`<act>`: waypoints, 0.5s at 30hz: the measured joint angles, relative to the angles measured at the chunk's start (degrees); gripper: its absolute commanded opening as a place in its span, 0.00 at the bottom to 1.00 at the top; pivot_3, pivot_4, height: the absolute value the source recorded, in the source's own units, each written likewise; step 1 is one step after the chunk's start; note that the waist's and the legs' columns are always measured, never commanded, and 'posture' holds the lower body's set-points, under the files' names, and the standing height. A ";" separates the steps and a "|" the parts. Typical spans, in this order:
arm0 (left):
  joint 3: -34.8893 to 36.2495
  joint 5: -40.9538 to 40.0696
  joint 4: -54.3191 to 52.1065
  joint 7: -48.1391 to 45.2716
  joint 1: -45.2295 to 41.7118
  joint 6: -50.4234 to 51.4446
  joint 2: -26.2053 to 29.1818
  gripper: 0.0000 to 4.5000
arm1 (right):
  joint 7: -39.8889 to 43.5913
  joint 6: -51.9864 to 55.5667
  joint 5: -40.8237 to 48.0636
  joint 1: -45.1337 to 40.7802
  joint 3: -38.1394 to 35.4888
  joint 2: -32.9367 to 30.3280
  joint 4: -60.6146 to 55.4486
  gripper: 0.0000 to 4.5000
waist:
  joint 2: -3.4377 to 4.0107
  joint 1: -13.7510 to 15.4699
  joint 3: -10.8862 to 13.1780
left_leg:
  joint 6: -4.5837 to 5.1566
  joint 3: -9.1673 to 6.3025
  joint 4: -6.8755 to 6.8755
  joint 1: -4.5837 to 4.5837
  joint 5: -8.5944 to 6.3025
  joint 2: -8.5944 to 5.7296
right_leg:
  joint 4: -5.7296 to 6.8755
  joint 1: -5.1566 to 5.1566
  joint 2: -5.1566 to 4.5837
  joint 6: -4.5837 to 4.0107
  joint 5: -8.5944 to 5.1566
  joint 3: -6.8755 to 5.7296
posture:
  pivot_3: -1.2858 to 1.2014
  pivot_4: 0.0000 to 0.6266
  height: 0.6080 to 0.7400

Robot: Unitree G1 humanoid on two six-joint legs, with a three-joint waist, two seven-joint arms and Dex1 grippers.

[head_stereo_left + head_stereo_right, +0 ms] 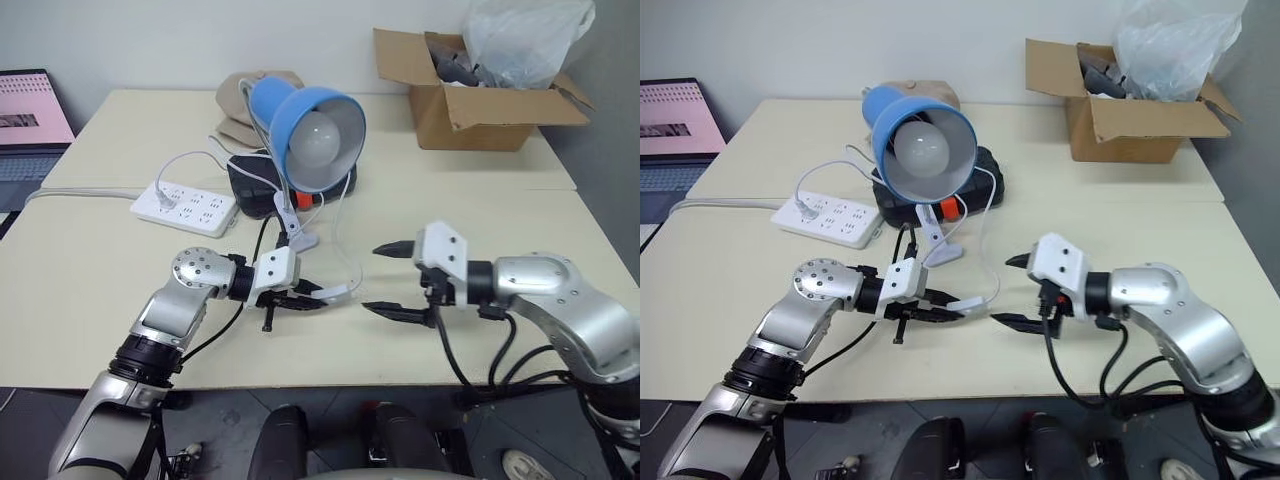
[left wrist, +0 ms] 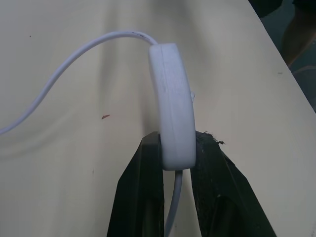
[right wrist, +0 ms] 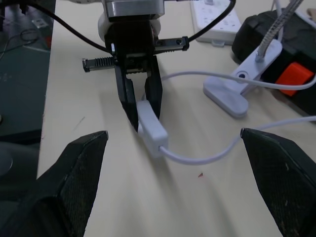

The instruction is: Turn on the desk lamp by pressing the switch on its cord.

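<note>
While my left gripper (image 1: 318, 296) is pinching the switch (image 3: 151, 127) between its two black fingers, one end of that small white oblong is sticking out past the fingertips, held just above the table (image 1: 100, 270). I am keeping my right gripper (image 1: 392, 280) spread wide, its jaws standing well apart and holding nothing, facing the switch from the opposite side with a gap between us. From both ends of the switch the cord (image 1: 350, 262) is running on, one thin white length looping back across the tabletop toward the desk lamp (image 1: 308, 125).

That lamp is standing behind my hands, its blue shade and white bulb tilting toward me, with a white clip (image 1: 297, 236) as its base. To the left of the base a white power strip (image 1: 185, 207) is lying flat. Farther back on the right, an open cardboard box (image 1: 480, 105) is sitting with a clear plastic bag (image 1: 525, 40) bulging out of it, and a laptop (image 1: 30, 120) is showing at the far left.

Beneath my grippers the pale cream tabletop is lying bare, and its near edge is running just below my forearms.
</note>
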 measured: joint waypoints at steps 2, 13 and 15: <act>-0.23 0.42 -0.18 0.23 -0.09 0.33 -0.24 0.09 | 0.29 -0.42 -1.86 -2.31 3.31 1.43 2.46 1.00 | 0.00 0.05 0.00 | 0.00 0.00 0.01 -0.02 0.00 0.00 | 0.00 -0.01 0.00 0.00 0.00 0.00 | 0.52 0.24 1.00; -0.38 1.86 -2.44 1.96 0.03 2.62 -0.11 0.09 | 3.46 -3.69 -9.04 -5.84 10.61 4.03 11.04 1.00 | 0.00 0.26 0.00 | 0.00 -0.01 0.05 -0.06 0.01 0.00 | 0.04 -0.03 -0.01 0.00 0.01 -0.03 | 0.52 0.24 1.00; -0.38 1.98 -2.71 2.30 0.05 3.11 -0.12 0.09 | 3.62 -4.20 -9.88 -5.84 10.94 4.54 12.07 1.00 | 0.00 0.26 0.00 | 0.00 0.00 0.05 -0.06 0.01 0.00 | 0.04 -0.04 -0.01 0.00 0.00 -0.02 | 0.52 0.24 1.00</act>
